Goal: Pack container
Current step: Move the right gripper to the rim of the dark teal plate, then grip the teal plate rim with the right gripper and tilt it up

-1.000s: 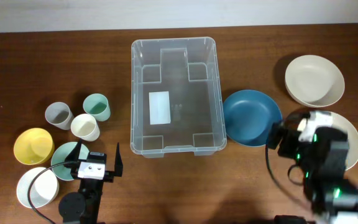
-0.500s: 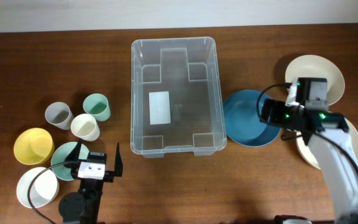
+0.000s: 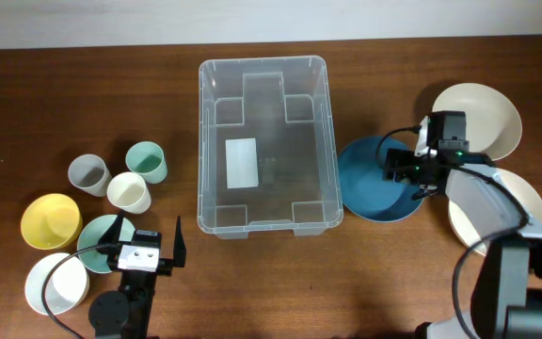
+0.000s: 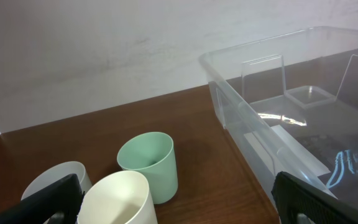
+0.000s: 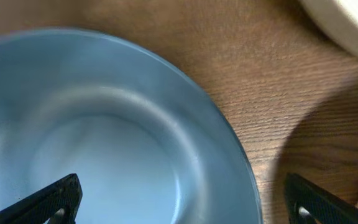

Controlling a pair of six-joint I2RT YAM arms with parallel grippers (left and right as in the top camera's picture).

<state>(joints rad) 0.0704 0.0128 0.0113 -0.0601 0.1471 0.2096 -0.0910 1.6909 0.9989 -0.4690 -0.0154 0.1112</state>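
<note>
Jaws wide and empty, the right gripper (image 3: 405, 173) has swung over the blue bowl (image 3: 370, 174) just right of the empty container (image 3: 271, 122), likely to grasp it; the left gripper (image 3: 149, 232) idles front-left of the container, equally wide and empty.

I see even, bright light; the blue bowl (image 5: 104, 143) looks soft and blurred, white glints on the container (image 4: 272, 116).

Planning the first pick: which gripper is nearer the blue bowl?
Right. The right gripper hovers over the blue bowl's right rim; the left gripper sits beyond the container, by the cups.
</note>
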